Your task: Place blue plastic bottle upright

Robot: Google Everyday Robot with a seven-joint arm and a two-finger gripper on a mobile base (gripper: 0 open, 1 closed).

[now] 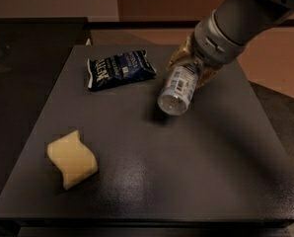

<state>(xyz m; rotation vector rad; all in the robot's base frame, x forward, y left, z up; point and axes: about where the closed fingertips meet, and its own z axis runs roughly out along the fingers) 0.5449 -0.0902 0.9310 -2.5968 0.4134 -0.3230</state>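
Observation:
The blue plastic bottle [177,89], clear with a pale white-and-blue label, is held in my gripper [189,69] at the middle right of the dark table [152,177]. The gripper is shut on the bottle's upper end, so the cap is hidden. The bottle is lifted off the table and tilted, its base pointing down-left toward the camera, with a shadow beneath it. The grey arm [240,19] comes in from the upper right.
A dark blue crinkled snack bag [120,69] lies at the back middle of the table, just left of the bottle. A yellow sponge [72,159] lies at the front left. A dark surface stands to the left; the table edge runs close on the right.

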